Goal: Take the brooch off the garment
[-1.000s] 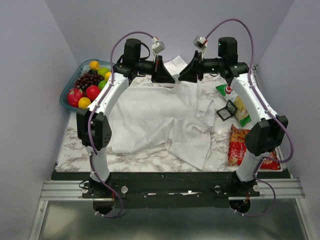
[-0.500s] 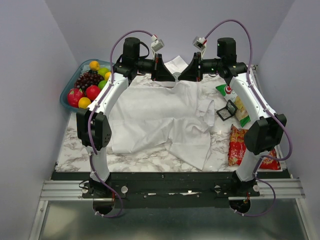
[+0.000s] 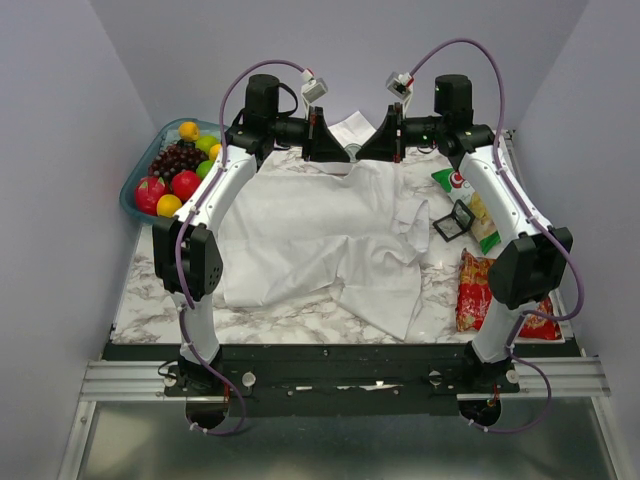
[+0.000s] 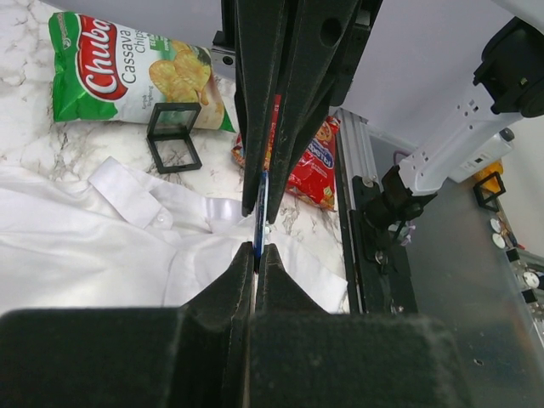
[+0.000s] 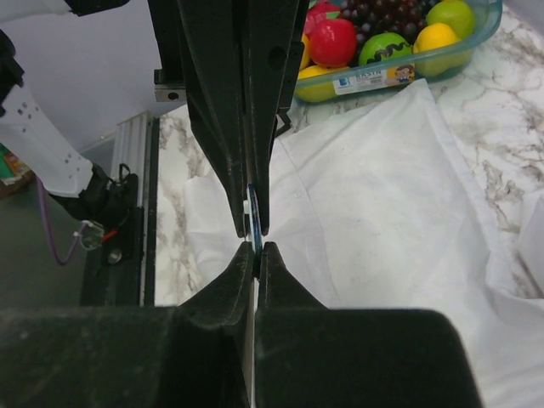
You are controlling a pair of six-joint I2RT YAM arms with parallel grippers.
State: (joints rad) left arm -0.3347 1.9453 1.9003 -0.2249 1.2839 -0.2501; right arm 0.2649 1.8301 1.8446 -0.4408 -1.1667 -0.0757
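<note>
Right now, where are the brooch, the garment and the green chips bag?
brooch (image 4: 258,217), left wrist view, on its thin blue edge, seen side-on.
garment (image 3: 300,230), top external view, on the middle of the white shirt's body.
green chips bag (image 4: 127,72), left wrist view, on its printed front.

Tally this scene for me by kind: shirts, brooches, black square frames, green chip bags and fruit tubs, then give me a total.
white collared shirt: 1
small dark-blue brooch: 1
small black square frame: 1
green cassava chips bag: 1
clear plastic tub of fruit: 1
Total: 5
</note>
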